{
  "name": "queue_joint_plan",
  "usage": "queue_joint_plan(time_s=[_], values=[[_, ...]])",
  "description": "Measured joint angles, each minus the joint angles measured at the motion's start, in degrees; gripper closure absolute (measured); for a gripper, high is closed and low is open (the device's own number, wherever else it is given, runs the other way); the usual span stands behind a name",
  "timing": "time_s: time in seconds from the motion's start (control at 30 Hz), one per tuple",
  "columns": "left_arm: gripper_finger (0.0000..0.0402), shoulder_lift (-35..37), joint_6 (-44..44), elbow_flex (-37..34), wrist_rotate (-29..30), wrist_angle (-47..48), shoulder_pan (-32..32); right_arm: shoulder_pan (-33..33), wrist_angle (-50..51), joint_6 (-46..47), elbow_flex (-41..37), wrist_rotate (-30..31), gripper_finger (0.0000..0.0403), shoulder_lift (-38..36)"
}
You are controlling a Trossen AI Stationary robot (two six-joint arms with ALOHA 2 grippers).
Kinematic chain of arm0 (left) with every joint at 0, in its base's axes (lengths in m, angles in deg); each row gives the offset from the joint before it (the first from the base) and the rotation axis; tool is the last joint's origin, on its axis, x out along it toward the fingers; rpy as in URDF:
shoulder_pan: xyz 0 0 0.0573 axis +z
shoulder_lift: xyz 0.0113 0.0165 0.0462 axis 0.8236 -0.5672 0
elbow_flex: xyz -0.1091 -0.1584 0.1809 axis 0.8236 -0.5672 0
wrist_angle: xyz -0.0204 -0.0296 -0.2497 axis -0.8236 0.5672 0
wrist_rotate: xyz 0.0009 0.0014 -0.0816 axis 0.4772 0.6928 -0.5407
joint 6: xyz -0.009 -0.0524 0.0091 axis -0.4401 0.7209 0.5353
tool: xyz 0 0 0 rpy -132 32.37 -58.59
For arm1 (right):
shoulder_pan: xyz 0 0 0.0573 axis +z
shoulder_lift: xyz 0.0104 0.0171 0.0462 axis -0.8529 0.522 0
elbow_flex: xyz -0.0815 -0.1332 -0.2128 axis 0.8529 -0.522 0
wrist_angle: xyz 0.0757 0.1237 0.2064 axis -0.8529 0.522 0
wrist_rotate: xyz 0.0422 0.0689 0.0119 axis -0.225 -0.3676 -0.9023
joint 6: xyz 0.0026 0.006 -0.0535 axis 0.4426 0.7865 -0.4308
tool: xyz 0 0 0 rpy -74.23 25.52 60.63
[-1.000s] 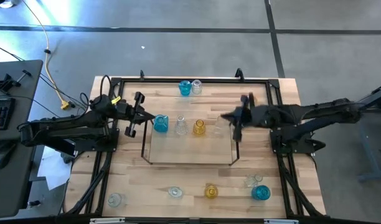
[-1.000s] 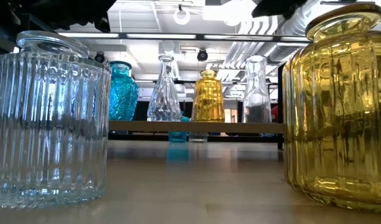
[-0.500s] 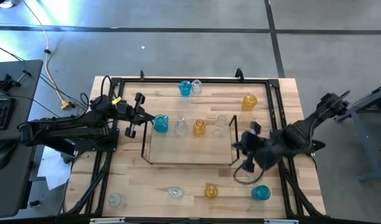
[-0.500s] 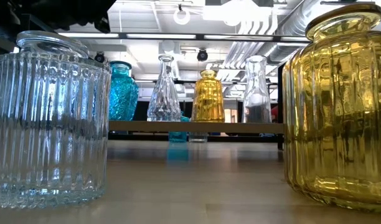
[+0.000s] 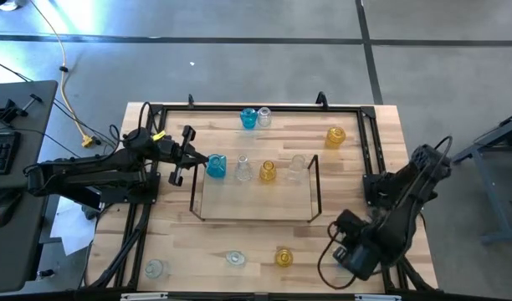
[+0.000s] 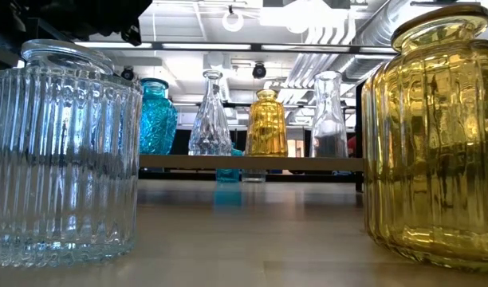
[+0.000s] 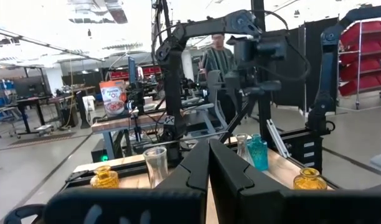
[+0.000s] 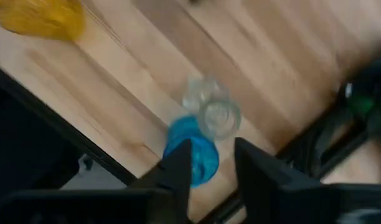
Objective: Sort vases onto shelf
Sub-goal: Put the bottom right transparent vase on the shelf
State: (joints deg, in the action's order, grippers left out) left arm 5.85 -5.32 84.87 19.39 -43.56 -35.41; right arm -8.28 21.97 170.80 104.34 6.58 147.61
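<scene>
The shelf [image 5: 256, 201] stands mid-table with a blue [image 5: 216, 165], a clear [image 5: 243, 170], an amber [image 5: 268, 171] and another clear vase [image 5: 296, 167] in a row along its far side. My right gripper [image 8: 212, 168] points down, open, above a blue vase [image 8: 192, 152] and a clear vase [image 8: 209, 112] that stand on the table's near right corner; it touches neither. In the high view that arm [image 5: 356, 251] hides both. My left gripper [image 5: 189, 155] waits shut, level, by the shelf's left end.
Loose vases stand upright on the table: blue [image 5: 248, 118] and clear [image 5: 264, 115] at the far edge, amber [image 5: 335, 136] far right, clear [image 5: 156, 268], clear [image 5: 234, 258] and amber [image 5: 283, 256] along the near edge. A black frame [image 5: 369, 142] edges the table. A person [image 7: 218, 59] stands beyond.
My right gripper has swung away from the shelf's right end toward the table's near right corner and has tipped from level to pointing down. It now stands over the blue and clear vases there. The amber vase at the far right has come into view.
</scene>
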Motion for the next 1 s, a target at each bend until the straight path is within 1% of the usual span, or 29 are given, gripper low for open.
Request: queue_joint_plan(time_s=[0.1, 0.2, 0.27, 0.33, 0.47, 0.63, 0.83, 1.0], values=[[0.0401, 0.00, -0.11, 0.00, 0.00, -0.01, 0.00, 0.05, 0.01, 3.00, 0.00, -1.92, 0.0243, 1.68], [0.0401, 0.00, -0.11, 0.00, -0.02, 0.00, 0.00, 0.01, 0.40, 4.12, 0.00, -1.17, 0.0197, 2.34], [0.0401, -0.02, -0.11, 0.00, -0.04, 0.02, 0.00, -0.01, 0.51, 5.13, 0.00, -0.92, 0.0175, 2.54], [0.0401, -0.11, -0.11, 0.00, -0.07, 0.08, 0.00, 0.01, 0.86, 5.88, -0.77, -0.64, 0.0164, 2.39], [0.0401, -0.11, -0.10, 0.00, -0.07, 0.07, -0.01, 0.01, 1.41, 5.51, -3.98, -3.00, 0.0161, 2.39], [0.0401, -0.11, -0.01, 0.00, -0.06, 0.06, -1.00, 0.01, 0.28, 4.27, -7.28, -3.31, 0.0166, 2.39], [0.0401, -0.11, 0.94, 0.00, -0.04, 0.06, -3.06, 0.01, -2.56, 2.83, -9.16, -3.30, 0.0179, 2.39], [0.0401, -0.11, 0.96, 0.00, 0.22, 0.06, -4.72, 0.01, -2.73, 3.30, -8.96, -3.29, 0.0180, 2.36]])
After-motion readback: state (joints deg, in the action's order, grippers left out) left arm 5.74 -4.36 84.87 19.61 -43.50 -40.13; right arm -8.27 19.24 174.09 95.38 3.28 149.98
